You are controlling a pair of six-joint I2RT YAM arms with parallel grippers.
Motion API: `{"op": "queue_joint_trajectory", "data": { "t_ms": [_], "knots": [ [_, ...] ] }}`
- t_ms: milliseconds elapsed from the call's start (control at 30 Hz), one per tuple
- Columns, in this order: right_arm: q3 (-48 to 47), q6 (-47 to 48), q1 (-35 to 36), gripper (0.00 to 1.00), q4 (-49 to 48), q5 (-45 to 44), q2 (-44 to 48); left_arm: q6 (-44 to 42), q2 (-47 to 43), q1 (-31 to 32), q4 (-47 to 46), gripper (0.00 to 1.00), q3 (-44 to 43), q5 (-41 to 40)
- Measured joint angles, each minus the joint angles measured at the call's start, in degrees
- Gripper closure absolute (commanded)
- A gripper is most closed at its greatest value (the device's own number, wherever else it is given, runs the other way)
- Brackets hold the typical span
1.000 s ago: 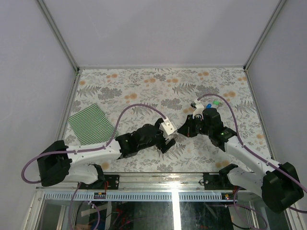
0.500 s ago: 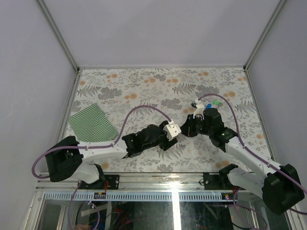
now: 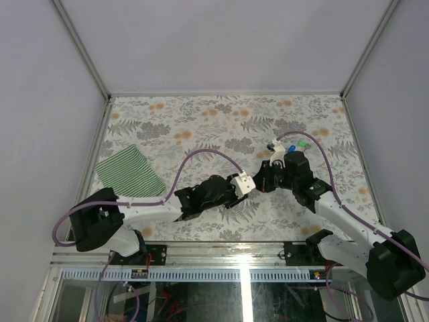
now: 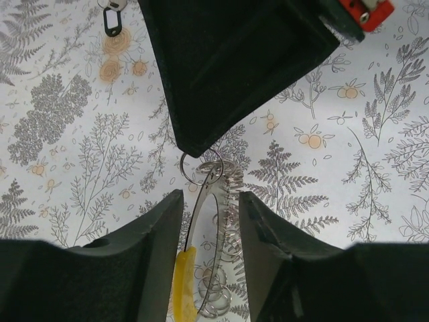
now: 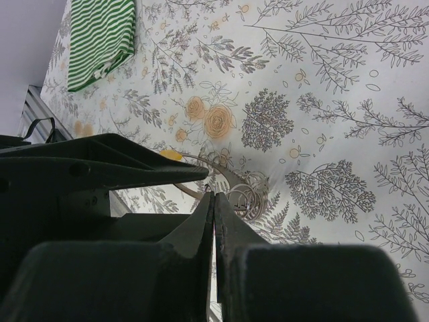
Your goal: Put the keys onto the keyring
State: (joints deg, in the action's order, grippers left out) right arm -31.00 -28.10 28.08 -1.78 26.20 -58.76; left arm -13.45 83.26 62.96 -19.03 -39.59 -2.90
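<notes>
- The left gripper [image 4: 210, 196] is reaching in from the left at the middle of the worktop [image 3: 201, 117]. Its jaws are standing at a narrow gap, one finger on each side of the keyring [image 4: 224, 221], and neither pad is clearly pressing on it.
- The keyring is lying as a silvery coil of loops between those fingers, with its yellow tag [image 4: 184, 285] at the near end, against the left finger.
- The right gripper [image 5: 214, 196] is coming in from the right with its fingers pressed together. Its tip is sitting on the small ring at the far end of the keyring and seems to be pinching it.
- In the left wrist view the black body of the right gripper is covering part of the worktop past that small ring.
- From above, the two wrists are meeting tip to tip and hiding the keyring completely.
- The blue key [image 3: 293, 149] and green key [image 3: 303, 143] are lying side by side on the worktop, just far of the right wrist. The right arm is standing between them and the keyring.
- A striped cloth [image 3: 129, 173] is lying well to the left, clear of both arms.
- A small dark clip [image 4: 112, 21] is lying on the worktop, apart from the keyring.
- A purple cable [image 3: 201, 153] is arching over the left arm.
</notes>
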Motion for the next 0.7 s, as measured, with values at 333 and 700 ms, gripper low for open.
{"op": "queue_joint_trajectory", "data": {
  "t_ms": [333, 700],
  "knots": [
    [0.00, -0.39, 0.00, 1.00, 0.00, 0.46, 0.00, -0.50, 0.72, 0.00, -1.90, 0.65, 0.00, 0.13],
    [0.00, -0.39, 0.00, 1.00, 0.00, 0.48, 0.00, -0.85, 1.92, 0.00, -2.32, 0.72, -0.02, 0.11]
  ]
}}
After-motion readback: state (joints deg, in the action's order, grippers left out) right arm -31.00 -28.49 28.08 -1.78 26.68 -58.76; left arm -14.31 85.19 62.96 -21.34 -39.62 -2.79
